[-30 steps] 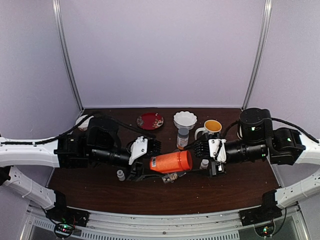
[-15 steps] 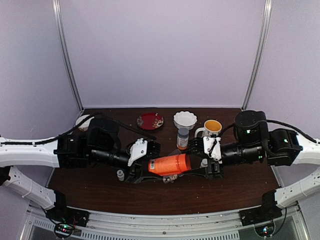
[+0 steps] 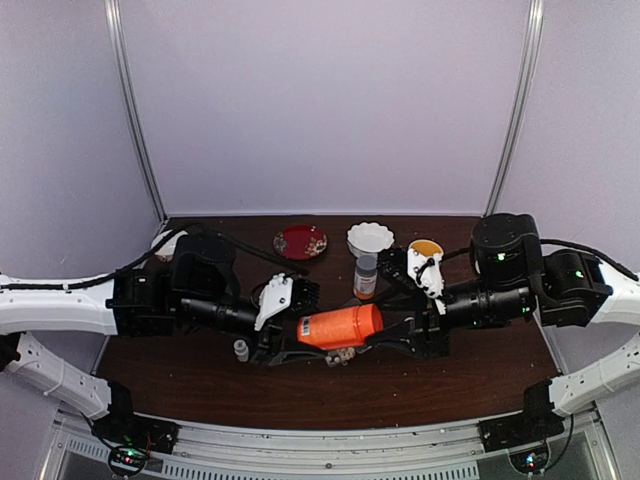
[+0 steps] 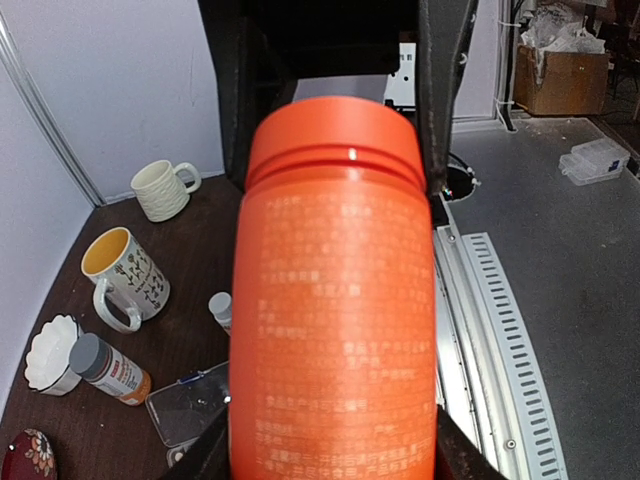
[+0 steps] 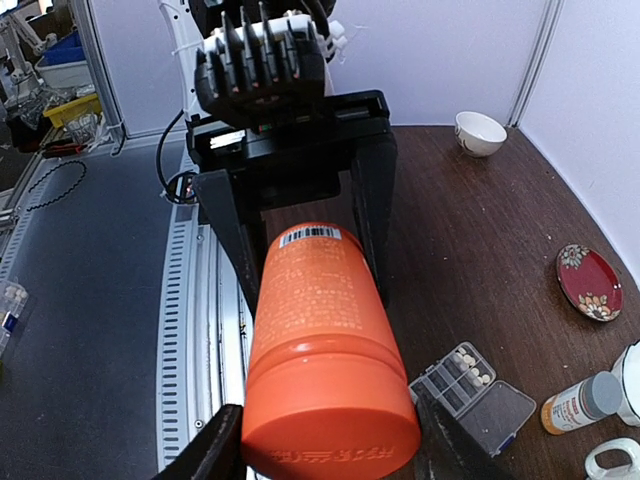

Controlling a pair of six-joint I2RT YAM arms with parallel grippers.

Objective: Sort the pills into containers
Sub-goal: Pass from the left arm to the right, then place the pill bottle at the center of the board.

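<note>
Overhead, the orange bottle [image 3: 340,326] hides most of the pill box [image 5: 497,415], and only a few pale pills [image 5: 472,366] show there. The left gripper [image 5: 305,235] clamps the bottle's base and the right gripper [image 4: 335,95] clamps its capped end, holding it level. The open box lies on the table [image 3: 420,390] below the bottle, touching neither gripper, with pale pills in its cells.
</note>
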